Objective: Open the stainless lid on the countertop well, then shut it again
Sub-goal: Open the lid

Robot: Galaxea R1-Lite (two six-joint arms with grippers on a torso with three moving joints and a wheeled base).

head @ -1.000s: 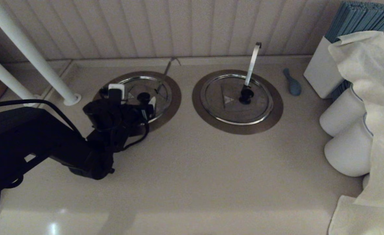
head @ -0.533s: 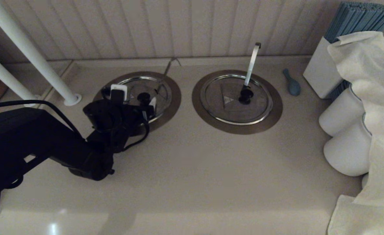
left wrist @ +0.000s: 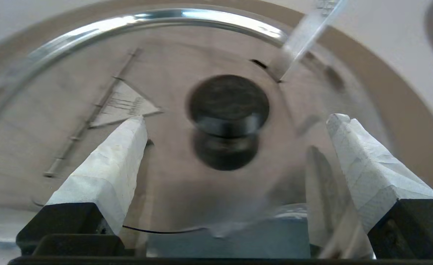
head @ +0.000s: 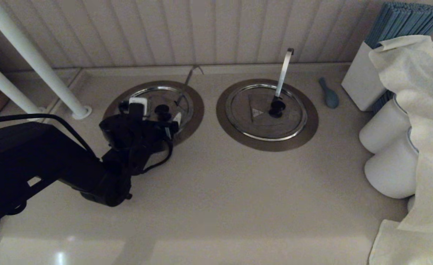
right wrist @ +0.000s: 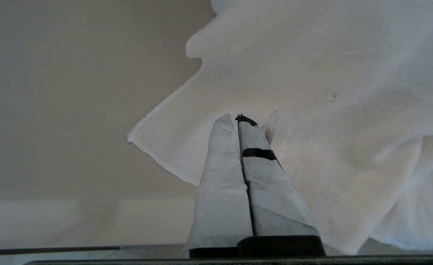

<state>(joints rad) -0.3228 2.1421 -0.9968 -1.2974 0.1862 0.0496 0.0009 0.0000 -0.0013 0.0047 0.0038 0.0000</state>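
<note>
Head view showed me a beige countertop (head: 216,198) backed by ribbed wall panelling, with my left arm reaching in from eight o'clock. Since the frame a second earlier, the left gripper (head: 155,119) had slid a little toward four o'clock, so its fingers stood spread wide either side of the black knob (head: 162,109), not touching it. The stainless lid (head: 157,99) lay flat and seated in the countertop well (head: 192,110), ringed by a wide brushed-steel collar; nothing else had shifted.

At three o'clock of it sat the twin lid (head: 266,112) with its broad bright handle (head: 283,71). White cloth (head: 419,121) draped over white jars at the right edge.

From the left wrist view the lid (left wrist: 73,121) read as dull, flat steel with a shiny rim and a pale triangle mark (left wrist: 122,106); its print was too blurred to read. The thin grey rod (left wrist: 305,35) rose from the notch beside the knob (left wrist: 228,105). White-wrapped fingertips (left wrist: 122,147) flanked it.

My right gripper (right wrist: 238,123) hung parked above the cloth (right wrist: 330,92), fingers pressed together, holding nothing.
</note>
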